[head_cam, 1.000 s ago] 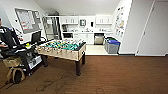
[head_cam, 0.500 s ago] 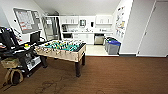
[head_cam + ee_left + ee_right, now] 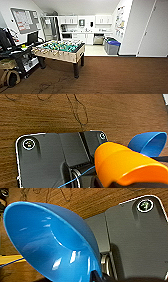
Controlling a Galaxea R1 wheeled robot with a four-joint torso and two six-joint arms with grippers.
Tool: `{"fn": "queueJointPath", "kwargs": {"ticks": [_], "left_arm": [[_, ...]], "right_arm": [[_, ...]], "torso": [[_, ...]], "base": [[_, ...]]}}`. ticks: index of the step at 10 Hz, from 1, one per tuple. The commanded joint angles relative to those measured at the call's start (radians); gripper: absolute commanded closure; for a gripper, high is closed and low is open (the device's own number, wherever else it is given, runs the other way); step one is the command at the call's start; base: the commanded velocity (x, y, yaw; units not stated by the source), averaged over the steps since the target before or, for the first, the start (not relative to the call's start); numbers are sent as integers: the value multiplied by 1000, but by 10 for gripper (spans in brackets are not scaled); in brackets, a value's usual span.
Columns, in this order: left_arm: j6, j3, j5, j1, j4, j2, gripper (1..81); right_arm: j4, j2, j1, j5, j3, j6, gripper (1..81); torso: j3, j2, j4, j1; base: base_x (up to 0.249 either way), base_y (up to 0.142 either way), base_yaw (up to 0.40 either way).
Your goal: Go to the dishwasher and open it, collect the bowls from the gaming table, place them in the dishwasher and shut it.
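A: L gripper point(image 3: 117, 184)?
B: Clamped on orange bowl point(image 3: 125, 165), hold low at rim, going by the dark tip under it. Bowl tilted, clear of wood floor point(image 3: 50, 116).
A: R gripper point(image 3: 98, 277)?
B: Same: closed on rim of blue bowl point(image 3: 50, 243), bowl on its side, hollow toward cam.
A: Handling?
B: Prob. light, stiff plastic. Glossy, so slippery. Thin rim pinch apt to pivot; safer w/ wall deep inside the jaws. Unlikely to shatter if dropped, but would roll.
A: Further out?
B: At 10 o'clock, foosball table point(image 3: 60, 50), well apart. At 12 o'clock, far end of kitchenette, dishwasher point(image 3: 98, 39) under counter, steel front; door open or closed, can't tell. At 1 o'clock, bins point(image 3: 112, 47), near it.
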Motion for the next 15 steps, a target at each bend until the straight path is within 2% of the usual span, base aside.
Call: {"fn": "queueJointPath", "kwargs": {"ticks": [1,13,15], "left_arm": [[2,28,26,-54,12,-27,811],[2,29,28,-51,17,-27,811],[2,29,28,-50,17,-27,811]], "right_arm": [[-20,-8,39,-43,15,-7,811],[-21,-6,44,-43,20,-7,811],[-21,-5,44,-43,17,-7,811]], "torso": [[0,0,0,0],[0,0,0,0],[0,0,0,0]], "base": [[91,-84,0],[90,-86,0],[90,0,0]]}}
